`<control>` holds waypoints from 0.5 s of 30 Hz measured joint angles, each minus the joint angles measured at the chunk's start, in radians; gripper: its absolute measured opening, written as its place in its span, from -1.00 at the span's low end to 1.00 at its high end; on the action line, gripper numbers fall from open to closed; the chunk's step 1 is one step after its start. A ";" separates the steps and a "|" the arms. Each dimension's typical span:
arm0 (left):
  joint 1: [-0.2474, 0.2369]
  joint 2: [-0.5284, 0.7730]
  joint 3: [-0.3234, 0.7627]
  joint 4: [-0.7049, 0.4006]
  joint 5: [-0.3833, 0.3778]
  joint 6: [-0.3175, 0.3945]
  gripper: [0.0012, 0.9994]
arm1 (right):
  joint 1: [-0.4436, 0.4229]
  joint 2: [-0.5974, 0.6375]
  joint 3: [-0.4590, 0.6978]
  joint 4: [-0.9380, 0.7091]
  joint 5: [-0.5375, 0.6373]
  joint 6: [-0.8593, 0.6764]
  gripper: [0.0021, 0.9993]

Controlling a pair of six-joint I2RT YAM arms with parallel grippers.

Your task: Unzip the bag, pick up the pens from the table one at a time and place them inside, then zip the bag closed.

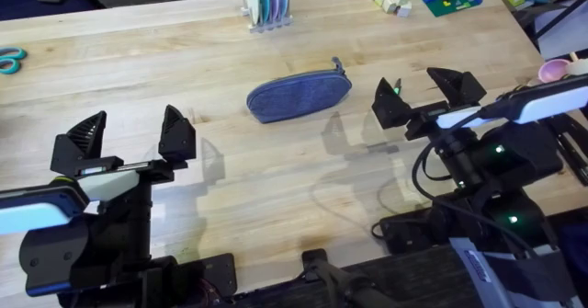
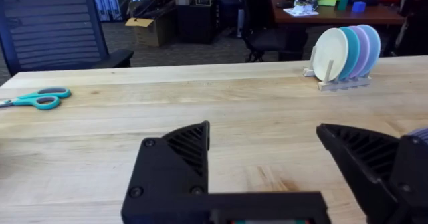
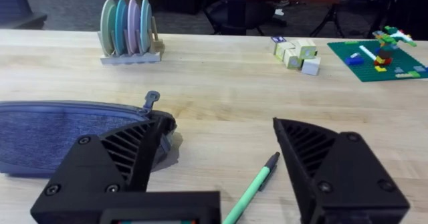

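Right pincer (image 1: 425, 89): fingers spread wide, nothing held. It hovers over the counter just beside the bag's pull-tab end, on the side away from the left arm. Judged purpose: staged either to work the zipper or to take the pen beneath it.

Pen (image 3: 256, 187): bright green barrel with a dark tip, lying flat on the counter just beside the bag's tab end, apart from the fabric. In the right wrist view it lies in the gap between the right pincer's two fingers, not touched by either.

Bag (image 1: 299, 96): blue-grey pouch lying flat mid-counter, zipper uppermost and apparently closed; the pull tab (image 3: 151, 99) sticks up at the end nearest the right pincer. Judged status: unzipping not yet begun.

Left pincer (image 1: 129, 138): fingers spread wide, nothing held. It is near the bag's opposite end, well apart from it and closer to the arm bases. Judged purpose: positioned to brace the bag during unzipping.

Counter (image 1: 184, 69): light wooden planks, carrying the bag and the pen.
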 joint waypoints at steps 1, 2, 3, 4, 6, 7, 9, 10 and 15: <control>0.000 0.000 0.000 0.000 0.000 0.000 0.99 | 0.000 0.000 0.000 0.000 0.000 0.000 0.99; 0.000 0.000 0.000 -0.001 0.000 0.000 0.99 | 0.000 0.000 0.000 0.000 0.000 0.000 0.99; 0.000 0.000 0.000 -0.001 0.000 0.000 0.99 | 0.000 0.000 0.000 -0.005 0.000 0.000 0.99; 0.000 0.000 0.000 -0.002 0.000 0.000 0.99 | 0.000 0.000 0.002 -0.014 0.001 0.000 0.99; 0.000 0.000 0.000 -0.001 0.000 0.000 0.99 | 0.000 0.001 0.003 -0.022 0.001 0.000 0.99; 0.000 0.000 0.000 -0.001 0.000 0.000 0.99 | 0.000 0.001 0.004 -0.022 0.001 0.000 0.99; 0.000 0.000 0.000 -0.001 0.000 0.000 0.99 | 0.000 0.001 0.004 -0.021 0.001 0.000 1.00; 0.000 0.000 0.000 -0.001 0.000 0.001 0.99 | 0.000 0.001 0.005 -0.021 0.001 0.000 1.00; 0.000 0.000 0.000 -0.001 0.000 0.000 0.99 | 0.000 0.001 0.005 -0.017 0.000 0.000 1.00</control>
